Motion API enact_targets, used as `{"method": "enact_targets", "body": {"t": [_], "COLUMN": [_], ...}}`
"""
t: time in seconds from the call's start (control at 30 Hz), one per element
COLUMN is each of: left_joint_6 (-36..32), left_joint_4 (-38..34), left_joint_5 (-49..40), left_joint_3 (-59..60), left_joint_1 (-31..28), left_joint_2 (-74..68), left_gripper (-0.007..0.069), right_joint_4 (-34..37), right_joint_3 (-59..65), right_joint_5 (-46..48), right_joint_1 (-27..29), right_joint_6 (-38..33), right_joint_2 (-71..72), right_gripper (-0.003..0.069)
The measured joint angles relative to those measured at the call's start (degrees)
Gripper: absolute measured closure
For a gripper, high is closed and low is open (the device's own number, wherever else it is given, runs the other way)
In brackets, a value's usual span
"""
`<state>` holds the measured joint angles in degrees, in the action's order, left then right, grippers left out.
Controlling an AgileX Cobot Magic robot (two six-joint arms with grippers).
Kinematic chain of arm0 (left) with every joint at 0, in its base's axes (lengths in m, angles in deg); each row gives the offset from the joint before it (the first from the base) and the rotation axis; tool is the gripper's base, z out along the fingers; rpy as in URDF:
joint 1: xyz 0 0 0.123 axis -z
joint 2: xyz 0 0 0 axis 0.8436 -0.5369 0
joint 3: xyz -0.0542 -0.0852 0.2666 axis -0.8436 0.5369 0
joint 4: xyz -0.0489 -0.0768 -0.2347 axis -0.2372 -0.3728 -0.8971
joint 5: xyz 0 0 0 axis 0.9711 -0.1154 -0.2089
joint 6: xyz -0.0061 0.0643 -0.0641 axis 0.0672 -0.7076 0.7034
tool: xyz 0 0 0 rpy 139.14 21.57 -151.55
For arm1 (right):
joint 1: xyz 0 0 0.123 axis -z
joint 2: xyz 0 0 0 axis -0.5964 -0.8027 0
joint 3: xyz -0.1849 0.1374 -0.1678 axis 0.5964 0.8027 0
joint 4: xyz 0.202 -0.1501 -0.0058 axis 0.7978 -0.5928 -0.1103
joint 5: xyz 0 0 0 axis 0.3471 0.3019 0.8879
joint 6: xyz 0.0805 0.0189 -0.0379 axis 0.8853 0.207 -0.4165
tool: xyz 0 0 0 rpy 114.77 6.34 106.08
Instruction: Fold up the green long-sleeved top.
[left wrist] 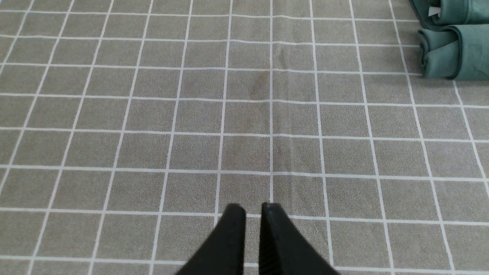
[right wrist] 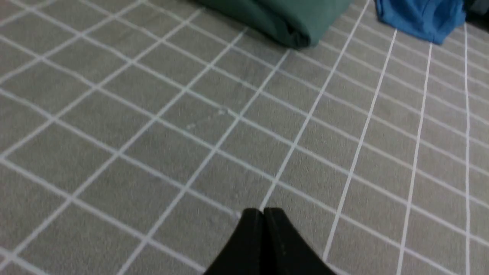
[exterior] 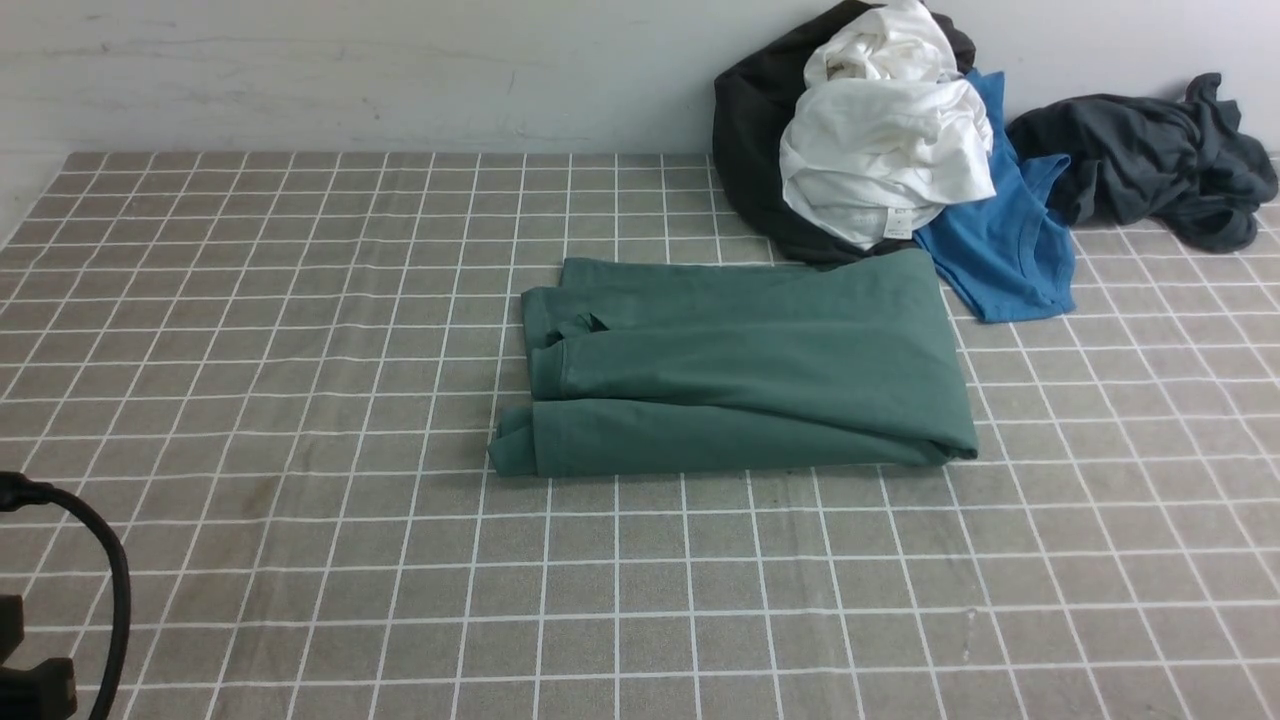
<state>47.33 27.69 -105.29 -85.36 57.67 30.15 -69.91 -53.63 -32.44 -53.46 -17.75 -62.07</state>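
Observation:
The green long-sleeved top lies folded into a flat rectangle in the middle of the checked cloth, its layered edges facing the left. A rolled corner of the top shows in the left wrist view, and another corner in the right wrist view. My left gripper hovers over bare cloth well away from the top, all but shut with only a thin slit between its tips and nothing in it. My right gripper is shut, tips touching, empty, also over bare cloth short of the top.
A heap of clothes sits at the back right against the wall: a white garment on a black one, a bright blue shirt touching the top's far right corner, and a dark grey garment. A black cable curves at the front left.

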Motion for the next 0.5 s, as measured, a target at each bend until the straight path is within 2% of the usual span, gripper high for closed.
{"method": "enact_targets", "body": {"t": [0.17, 0.27, 0.37, 0.5], "left_joint_6": [0.00, 0.00, 0.00, 0.00], "left_joint_4": [0.00, 0.00, 0.00, 0.00], "left_joint_5": [0.00, 0.00, 0.00, -0.01], "left_joint_3": [0.00, 0.00, 0.00, 0.00], "left_joint_1": [0.00, 0.00, 0.00, 0.00], "left_joint_2": [0.00, 0.00, 0.00, 0.03], "left_gripper": [0.0578, 0.0578, 0.0578, 0.0578], "right_joint_4": [0.07, 2.22, 7.34, 10.44], "right_joint_3": [-0.06, -0.06, -0.11, -0.11], "right_joint_5": [1.52, 1.45, 1.50, 1.55], "right_joint_1": [0.06, 2.09, 8.59, 14.39], "right_joint_6": [0.00, 0.00, 0.00, 0.00], "right_joint_2": [9.56, 15.34, 18.55, 18.76], "right_gripper": [0.0673, 0.0673, 0.0673, 0.0673]}}
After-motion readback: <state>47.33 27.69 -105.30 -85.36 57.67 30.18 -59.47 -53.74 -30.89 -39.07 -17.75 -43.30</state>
